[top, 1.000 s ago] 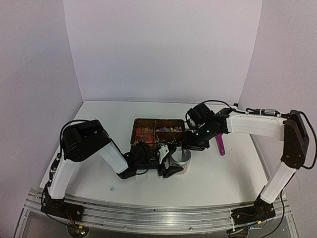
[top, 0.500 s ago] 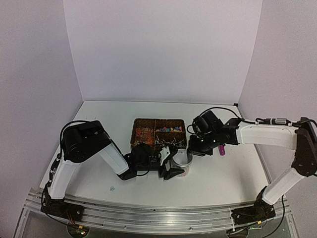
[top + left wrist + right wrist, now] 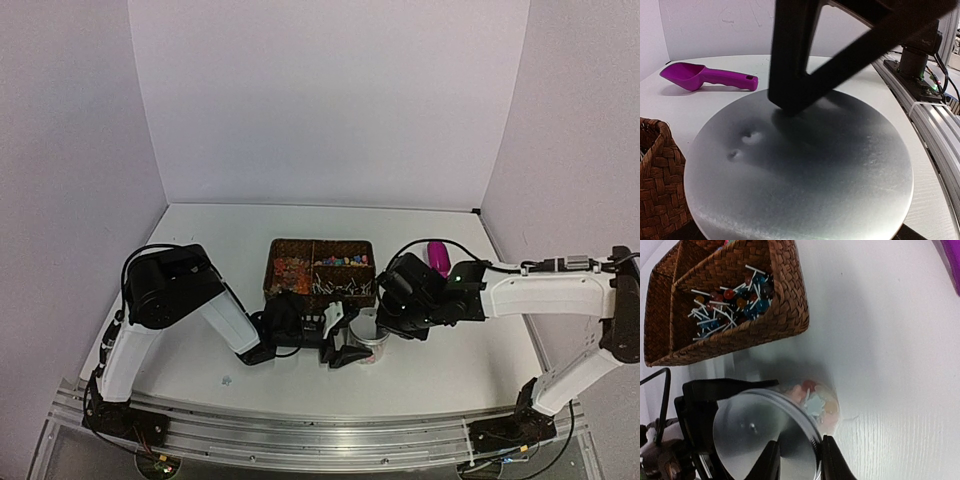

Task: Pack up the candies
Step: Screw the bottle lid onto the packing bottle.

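Candies (image 3: 815,399), small rounded pieces in red-pink, orange and pale blue-white, sit heaped inside a clear jar (image 3: 826,412) and show through its wall under a silver lid (image 3: 757,435). The jar stands on the white table (image 3: 220,250), just near of the wicker basket (image 3: 271,280). More mixed sweets fill the basket's left compartment (image 3: 290,268), and white-sticked lollipops (image 3: 735,300) fill its near right one. The left gripper (image 3: 345,336) has its jaws spread wide and clasped round the jar's sides. The right gripper (image 3: 801,462) straddles the lid's rim, one finger over the lid; I cannot tell whether it pinches. A magenta scoop (image 3: 437,257) lies to the right of the basket.
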You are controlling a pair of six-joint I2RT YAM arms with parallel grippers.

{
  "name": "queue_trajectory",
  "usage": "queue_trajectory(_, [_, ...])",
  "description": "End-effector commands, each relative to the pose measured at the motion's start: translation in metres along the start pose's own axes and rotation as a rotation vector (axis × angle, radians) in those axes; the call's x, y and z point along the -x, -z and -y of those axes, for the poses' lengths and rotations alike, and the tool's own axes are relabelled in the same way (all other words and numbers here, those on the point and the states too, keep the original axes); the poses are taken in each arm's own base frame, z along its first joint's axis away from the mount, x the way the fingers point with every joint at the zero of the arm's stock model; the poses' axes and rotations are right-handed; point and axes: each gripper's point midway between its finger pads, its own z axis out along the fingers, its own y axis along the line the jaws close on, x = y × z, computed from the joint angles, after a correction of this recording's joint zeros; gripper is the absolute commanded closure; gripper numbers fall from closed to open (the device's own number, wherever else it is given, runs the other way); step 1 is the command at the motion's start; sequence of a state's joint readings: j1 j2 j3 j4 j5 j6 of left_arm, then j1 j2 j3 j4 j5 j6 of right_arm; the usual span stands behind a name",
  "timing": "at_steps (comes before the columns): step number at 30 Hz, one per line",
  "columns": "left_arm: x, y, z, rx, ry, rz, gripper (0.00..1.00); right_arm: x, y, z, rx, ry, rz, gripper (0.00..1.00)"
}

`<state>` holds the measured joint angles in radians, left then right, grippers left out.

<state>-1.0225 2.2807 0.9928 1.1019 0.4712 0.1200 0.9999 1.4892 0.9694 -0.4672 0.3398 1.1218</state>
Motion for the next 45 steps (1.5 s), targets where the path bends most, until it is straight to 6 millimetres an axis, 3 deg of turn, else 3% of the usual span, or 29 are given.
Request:
queue_trajectory(1, [-0.009,0.010,-0.043,0.173,0.047,-0.041,0.54,-0.104,0.018,-0.011,0.055,-0.024,-0.393,0.71])
queue_trajectory(6, [-0.002,0.012,-0.009,-0.013,-0.021,-0.004,0.53,-0.090,0.035,-0.010,0.091,-0.060,-0.341,0.63])
queue_trajectory(11, [-0.010,0.012,-0.013,0.013,-0.014,-0.034,0.53,-0.074,0.060,-0.022,0.156,-0.089,-0.307,0.57])
queue_trajectory(15, [-0.010,0.011,-0.011,-0.003,-0.023,-0.033,0.53,-0.048,0.071,-0.024,0.176,-0.097,-0.240,0.54])
queue_trajectory(18, [-0.010,0.011,-0.010,-0.010,-0.023,-0.036,0.53,-0.016,0.072,-0.019,0.191,-0.087,-0.185,0.54])
queue_trajectory(22, [-0.013,0.012,-0.010,-0.005,-0.028,-0.049,0.54,0.034,0.062,-0.024,0.201,0.086,-0.109,0.52])
queue_trajectory(25, [-0.014,0.012,-0.010,0.000,-0.024,-0.056,0.54,0.066,0.048,-0.033,0.192,0.243,-0.060,0.65])
queue_trajectory(28, [-0.012,0.012,-0.010,0.002,-0.024,-0.054,0.53,0.084,0.035,-0.051,0.277,0.344,-0.060,0.71])
queue_trajectory(33, [-0.009,0.011,-0.010,0.004,-0.029,-0.051,0.53,0.089,0.009,-0.055,0.361,0.391,-0.121,0.70])
queue_trajectory(39, [-0.010,0.010,-0.010,0.004,-0.026,-0.051,0.54,0.069,-0.012,-0.059,0.430,0.403,-0.201,0.72])
queue_trajectory(45, [-0.010,0.011,-0.011,0.013,-0.025,-0.053,0.54,0.054,-0.014,-0.050,0.451,0.390,-0.229,0.75])
